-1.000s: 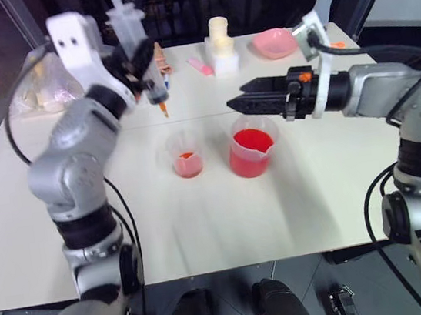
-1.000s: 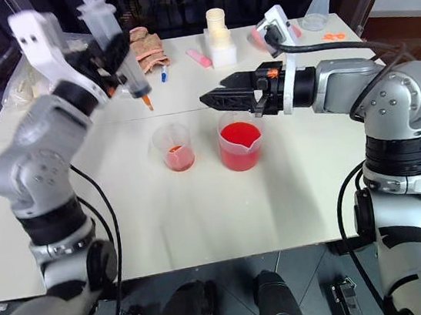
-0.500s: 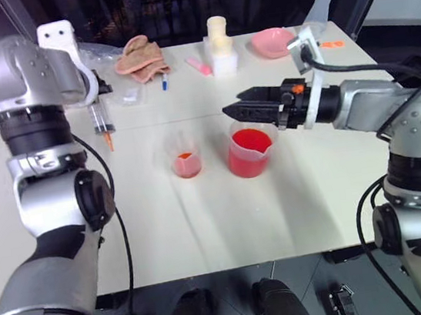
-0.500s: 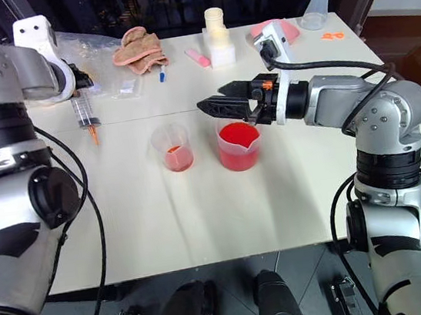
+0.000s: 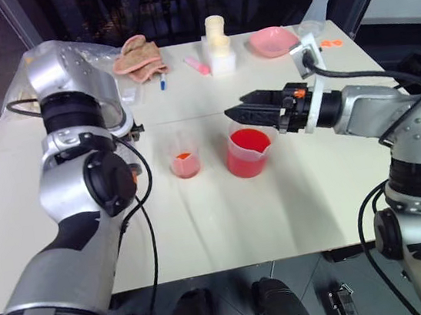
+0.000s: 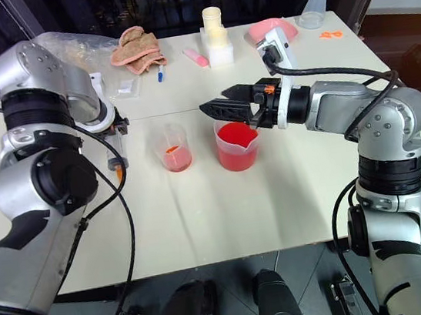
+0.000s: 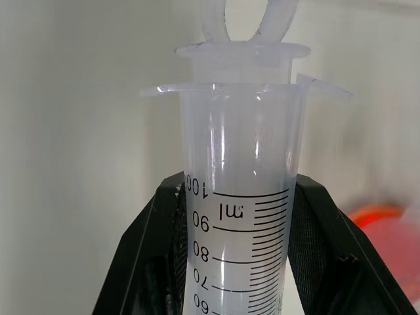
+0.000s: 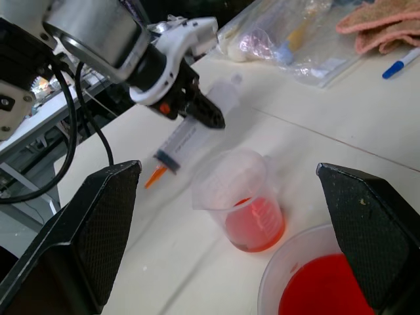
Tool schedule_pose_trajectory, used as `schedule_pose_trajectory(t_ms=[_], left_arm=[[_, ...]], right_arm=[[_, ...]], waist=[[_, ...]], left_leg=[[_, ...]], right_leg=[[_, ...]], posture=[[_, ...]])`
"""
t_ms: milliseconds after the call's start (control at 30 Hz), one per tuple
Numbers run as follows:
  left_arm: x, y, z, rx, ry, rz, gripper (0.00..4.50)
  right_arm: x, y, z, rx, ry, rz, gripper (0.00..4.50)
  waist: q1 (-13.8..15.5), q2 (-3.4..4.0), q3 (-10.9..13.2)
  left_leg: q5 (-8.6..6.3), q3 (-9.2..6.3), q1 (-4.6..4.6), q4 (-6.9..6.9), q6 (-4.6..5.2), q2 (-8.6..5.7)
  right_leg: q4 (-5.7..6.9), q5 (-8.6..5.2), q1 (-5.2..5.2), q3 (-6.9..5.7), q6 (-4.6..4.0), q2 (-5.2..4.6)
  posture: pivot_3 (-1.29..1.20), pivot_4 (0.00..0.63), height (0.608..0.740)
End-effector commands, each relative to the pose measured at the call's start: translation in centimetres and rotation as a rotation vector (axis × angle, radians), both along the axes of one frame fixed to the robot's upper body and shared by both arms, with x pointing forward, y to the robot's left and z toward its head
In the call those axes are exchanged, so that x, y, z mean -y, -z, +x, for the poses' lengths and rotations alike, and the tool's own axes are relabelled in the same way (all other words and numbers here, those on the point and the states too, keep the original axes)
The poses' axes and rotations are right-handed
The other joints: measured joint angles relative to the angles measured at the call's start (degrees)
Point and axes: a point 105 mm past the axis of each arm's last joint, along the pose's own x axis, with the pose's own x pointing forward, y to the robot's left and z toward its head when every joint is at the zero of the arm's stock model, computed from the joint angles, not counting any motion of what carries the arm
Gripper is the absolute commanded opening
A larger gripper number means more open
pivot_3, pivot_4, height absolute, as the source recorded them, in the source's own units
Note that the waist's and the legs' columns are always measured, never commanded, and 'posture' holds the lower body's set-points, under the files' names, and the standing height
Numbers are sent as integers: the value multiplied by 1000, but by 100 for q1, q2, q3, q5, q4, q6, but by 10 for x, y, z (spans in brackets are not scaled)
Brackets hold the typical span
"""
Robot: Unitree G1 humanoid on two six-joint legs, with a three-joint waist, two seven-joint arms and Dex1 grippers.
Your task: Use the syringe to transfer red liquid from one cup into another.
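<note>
While clamped high on the barrel by the left gripper (image 7: 236, 262), the syringe (image 8: 191, 134) hangs tip-down just beside the small cup (image 6: 172, 148). Light, rigid, slick plastic, probably empty; best held on the barrel. Right gripper (image 6: 212, 111), fingers spread and empty, above the beaker (image 6: 238, 145).

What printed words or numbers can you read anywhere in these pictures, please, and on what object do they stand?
"100", "90", "80", "70", "60": graduation numbers on the syringe barrel, held in the left gripper.
"ml": unit mark beside the top graduation on the same barrel.
Packets in the clear plastic bag: any print is too blurred to read.
Larger beaker and smaller cup: no readable markings.
</note>
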Motion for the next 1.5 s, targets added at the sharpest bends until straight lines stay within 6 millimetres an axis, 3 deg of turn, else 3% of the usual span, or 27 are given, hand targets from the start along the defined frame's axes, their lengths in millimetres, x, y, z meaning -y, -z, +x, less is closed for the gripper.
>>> schedule_pose_trajectory(t_ms=[33, 333, 633, 700, 833, 967, 1100, 1333, 1467, 1500], left_arm=[[-9, 10, -3, -41, -40, 43, 1539], [-10, 47, -10, -149, -3, 134, 1539], [8, 54, 0, -106, 91, 91, 1539], [7, 56, 0, -114, 96, 103, 2525], [2, 53, 1, -97, 83, 113, 3595], [1, 43, 4, -58, 76, 95, 4470], [8, 30, 4, -22, 94, 33, 4470], [20, -24, 12, 269, 122, -93, 4470], [8, -61, 10, 522, 125, 6, 4470], [-3, -72, 9, 602, 119, 113, 4470]], right_arm=[[2, -13, -6, 62, -1, 20, 4455], [2, -12, -7, 58, 7, 28, 4455], [1, -12, -10, 59, 15, 29, 4455], [2, -11, -10, 60, 19, 28, 4500], [2, -11, -11, 60, 23, 27, 4500], [2, -11, -12, 61, 24, 26, 4500], [2, -11, -11, 63, 23, 27, 4500], [1, -12, -11, 71, 10, 14, 4500], [1, -10, -14, 98, -21, -41, 4500], [2, -10, -15, 106, -35, -61, 4500]], waist=[[5, 0, 0], [18, 0, 0], [33, 2, -1], [45, 2, -2], [100, 2, -2], [145, 2, -2], [139, 1, -2], [116, 1, -2], [95, 2, -2], [91, 2, -2]], left_leg=[[0, 0, 0, 0, 0, 0], [0, 0, -4, 1, 0, -1], [2, 0, -3, 3, -4, 0], [2, -1, -3, 6, -4, 0], [2, 0, -1, 10, -3, -1], [2, 0, -1, 11, -3, -1], [1, 0, -4, 13, -2, -1], [1, 0, -18, 11, -1, 0], [1, 1, -18, 11, -1, 1], [1, 1, -18, 11, -1, 1]], right_leg=[[0, 0, 0, 0, 0, 0], [-1, 0, -1, 0, 0, -3], [1, 1, 1, 0, -1, -3], [1, 1, 5, 0, -1, -3], [0, 1, 9, 1, -1, -3], [2, 1, 9, 0, -2, -3], [0, 2, 8, 0, -2, -3], [1, 2, -10, 1, -1, -2], [1, 2, -10, 2, -1, -2], [1, 2, -10, 3, -1, -2]], posture=[[0, 150, 740], [0, 150, 740], [0, 150, 740], [0, 150, 740], [0, 150, 740], [0, 150, 740], [0, 150, 740], [0, 150, 740], [0, 150, 740], [0, 150, 740]])
